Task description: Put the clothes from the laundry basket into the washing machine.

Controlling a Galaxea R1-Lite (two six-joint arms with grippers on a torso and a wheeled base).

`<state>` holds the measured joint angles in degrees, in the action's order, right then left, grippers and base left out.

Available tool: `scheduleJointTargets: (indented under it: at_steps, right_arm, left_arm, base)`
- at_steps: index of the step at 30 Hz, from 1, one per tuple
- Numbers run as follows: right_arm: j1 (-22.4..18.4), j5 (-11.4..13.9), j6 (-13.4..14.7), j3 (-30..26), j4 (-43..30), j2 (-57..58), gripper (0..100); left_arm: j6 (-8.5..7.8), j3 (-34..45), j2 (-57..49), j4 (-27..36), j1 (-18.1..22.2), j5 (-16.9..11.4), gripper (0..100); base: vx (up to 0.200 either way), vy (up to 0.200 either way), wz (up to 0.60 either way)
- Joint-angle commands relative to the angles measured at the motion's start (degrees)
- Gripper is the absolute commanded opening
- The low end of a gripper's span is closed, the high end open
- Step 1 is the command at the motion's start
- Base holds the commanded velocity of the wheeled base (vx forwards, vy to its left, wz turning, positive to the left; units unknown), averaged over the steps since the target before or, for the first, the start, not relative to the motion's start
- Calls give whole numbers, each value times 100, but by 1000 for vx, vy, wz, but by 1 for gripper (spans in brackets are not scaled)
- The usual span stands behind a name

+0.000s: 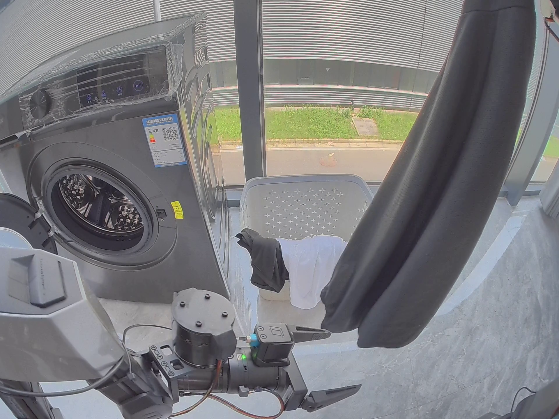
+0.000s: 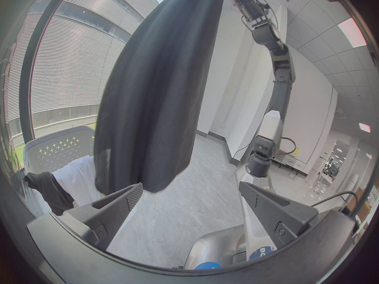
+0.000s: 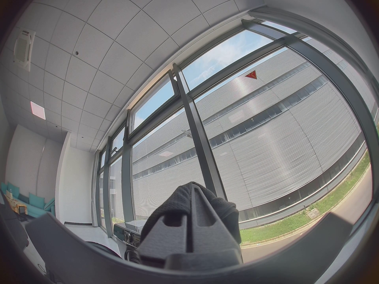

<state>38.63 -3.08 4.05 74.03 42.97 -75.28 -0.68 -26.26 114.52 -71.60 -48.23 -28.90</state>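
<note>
A long dark grey garment [image 1: 442, 181] hangs down from the top right, held high by my right gripper [image 3: 193, 202], which is shut on a bunch of its fabric [image 3: 179, 198]. The garment [image 2: 158, 87] dangles in front of the white laundry basket [image 1: 303, 202]. Over the basket's front rim lie a white cloth [image 1: 311, 266] and a black cloth [image 1: 265, 260]. The grey washing machine [image 1: 116, 164] stands at the left with its door open and its drum [image 1: 96, 208] exposed. My left gripper [image 1: 326, 362] is low in front, open and empty, just below the garment's hem.
The machine's round door [image 1: 20, 219] swings out at the far left. Large windows and a pillar [image 1: 247, 77] stand behind the basket. Pale tiled floor [image 1: 466, 333] lies to the right of the basket.
</note>
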Motion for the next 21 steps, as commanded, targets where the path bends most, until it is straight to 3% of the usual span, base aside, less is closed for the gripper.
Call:
scheduleJointTargets:
  at_steps: [1, 3, 8, 21]
  right_arm:
    - [57, -8, 0, 67, 1, -48, 0]
    - [145, -8, 0, 85, 1, -57, 0]
    - [505, -52, 0, 270, 1, -128, 0]
    - [988, -61, 0, 727, 1, -541, 0]
  left_arm:
    - [16, -231, 440, 5, -29, 122, 100]
    - [33, -389, 528, 5, -29, 236, 100]
    - [16, -477, 624, -21, 15, 219, 100]
    - [33, -556, 853, -267, 59, 210, 100]
  base:
    - [0, 0, 0]
    - [0, 0, 0]
    - [0, 0, 0]
    - [0, 0, 0]
